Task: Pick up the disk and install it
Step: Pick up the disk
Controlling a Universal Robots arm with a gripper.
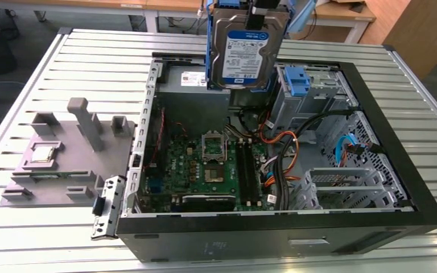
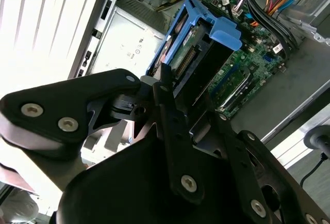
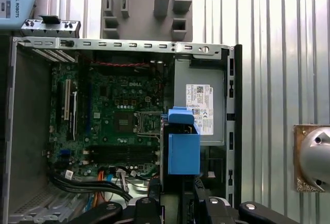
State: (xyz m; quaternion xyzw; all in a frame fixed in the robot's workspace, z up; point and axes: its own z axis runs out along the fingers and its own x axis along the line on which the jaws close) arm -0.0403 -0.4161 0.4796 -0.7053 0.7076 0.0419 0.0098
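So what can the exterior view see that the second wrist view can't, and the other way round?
The exterior view gives the white-and-blue label face of the disk, the whole black computer case and the grey fixture block at the exterior view's left. The second wrist view gives the end effector up close, clamped on the disk, and the disk's connector edge. Both show the disk's blue carrier frame, the green motherboard and the grey box with a white label.
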